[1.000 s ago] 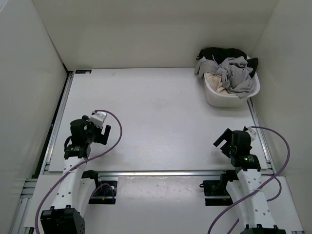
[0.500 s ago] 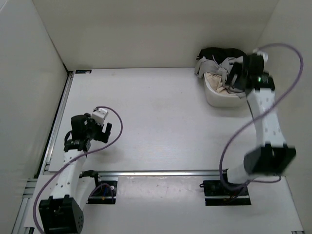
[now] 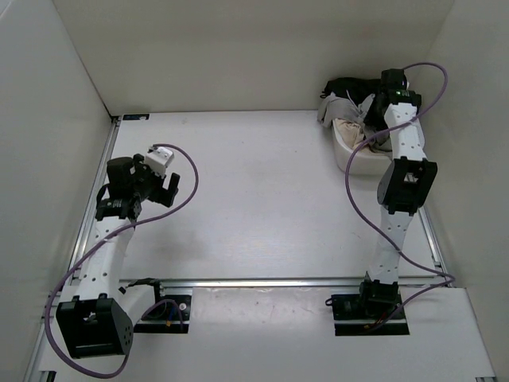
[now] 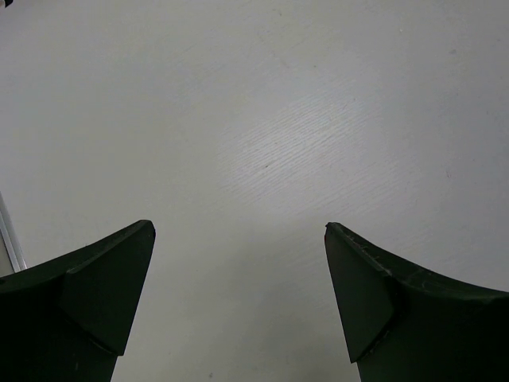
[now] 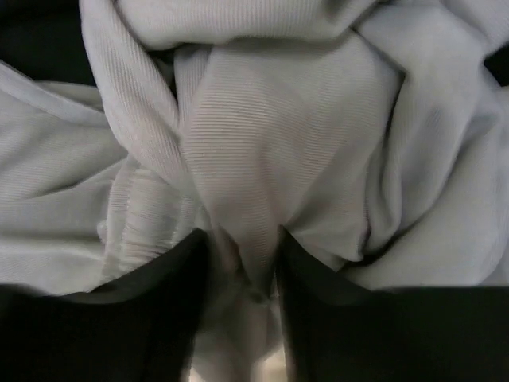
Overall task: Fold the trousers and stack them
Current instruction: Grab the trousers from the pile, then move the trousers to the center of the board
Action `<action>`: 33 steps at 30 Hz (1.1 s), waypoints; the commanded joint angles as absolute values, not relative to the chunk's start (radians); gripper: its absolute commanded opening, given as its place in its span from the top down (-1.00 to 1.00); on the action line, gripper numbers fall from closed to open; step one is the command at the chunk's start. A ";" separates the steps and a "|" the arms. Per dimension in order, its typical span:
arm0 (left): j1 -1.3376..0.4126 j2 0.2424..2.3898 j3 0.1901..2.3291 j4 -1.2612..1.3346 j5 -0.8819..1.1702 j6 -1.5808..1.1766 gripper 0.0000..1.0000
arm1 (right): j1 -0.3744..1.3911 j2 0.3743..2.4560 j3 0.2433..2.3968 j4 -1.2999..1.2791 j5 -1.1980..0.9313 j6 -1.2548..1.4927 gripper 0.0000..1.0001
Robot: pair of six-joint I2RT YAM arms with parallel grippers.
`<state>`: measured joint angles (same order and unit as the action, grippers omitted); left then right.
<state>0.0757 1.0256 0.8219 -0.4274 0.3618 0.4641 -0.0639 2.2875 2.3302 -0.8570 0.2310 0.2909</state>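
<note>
Two robot arms stand at a white table (image 3: 262, 207), seen from above. The left arm (image 3: 99, 247) bends over the tabletop on its own side, and the left gripper (image 3: 167, 189) hangs above the surface. The right arm (image 3: 402, 159) stretches to the far right corner and reaches down into a white laundry basket (image 3: 354, 165) heaped with grey, cream and black garments. From this height the right arm's wrist hides its jaws, and what they touch cannot be told.

Left wrist camera: both dark fingers (image 4: 87, 302) stand spread wide at the frame's lower corners. Only the pale, wood-grained tabletop lies below the gap, a detail the overhead view is too distant to settle.

Right wrist camera: the picture fills with the trousers (image 5: 270, 135), mid-grey, finely ribbed and bunched in folds, lying in the basket. The right gripper (image 5: 242, 270) has its two black fingers close together, with a ridge of the grey fabric pinched between them. A dark garment (image 5: 40, 40) shows at the upper left corner.
</note>
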 commanded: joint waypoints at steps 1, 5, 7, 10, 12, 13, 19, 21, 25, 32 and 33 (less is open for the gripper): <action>0.078 1.009 0.815 -0.449 0.394 0.476 -1.00 | -0.060 2.217 2.357 -0.792 0.225 0.357 0.69; 0.078 1.000 0.802 -0.449 0.394 0.466 -1.00 | -0.026 2.094 2.273 -0.723 0.336 0.281 1.00; 0.078 1.000 0.793 -0.449 0.394 0.466 -1.00 | 0.012 2.054 2.308 -0.732 0.345 0.224 1.00; 0.078 1.000 0.793 -0.449 0.394 0.466 -1.00 | 0.109 1.962 2.359 -0.741 0.368 0.175 1.00; 0.078 1.000 0.784 -0.449 0.394 0.466 -1.00 | 0.240 1.872 2.350 -0.688 0.368 0.144 1.00; 0.078 1.000 0.784 -0.449 0.394 0.466 -1.00 | 0.294 1.849 2.339 -0.667 0.350 0.127 1.00; 0.078 1.011 0.793 -0.407 0.307 0.362 -1.00 | 0.771 1.807 2.451 -0.481 0.089 -0.051 1.00; 0.078 1.011 0.813 -0.393 0.296 0.322 -1.00 | 0.822 1.807 2.480 -0.437 0.046 -0.003 1.00; 0.113 1.031 0.892 -0.373 0.233 0.276 -1.00 | 0.793 1.807 2.401 -0.408 0.076 0.127 1.00; 0.124 1.040 0.985 -0.391 0.181 0.320 -1.00 | 0.586 1.744 1.940 -0.561 0.074 0.307 1.00; 0.124 1.040 0.985 -0.411 0.213 0.351 -1.00 | 0.569 1.730 1.871 -0.575 0.074 0.342 1.00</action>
<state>0.1207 1.0481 0.9443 -0.3889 0.2035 0.3130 0.6308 1.7611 2.0293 -0.4988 0.0830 0.2359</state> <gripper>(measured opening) 0.998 0.015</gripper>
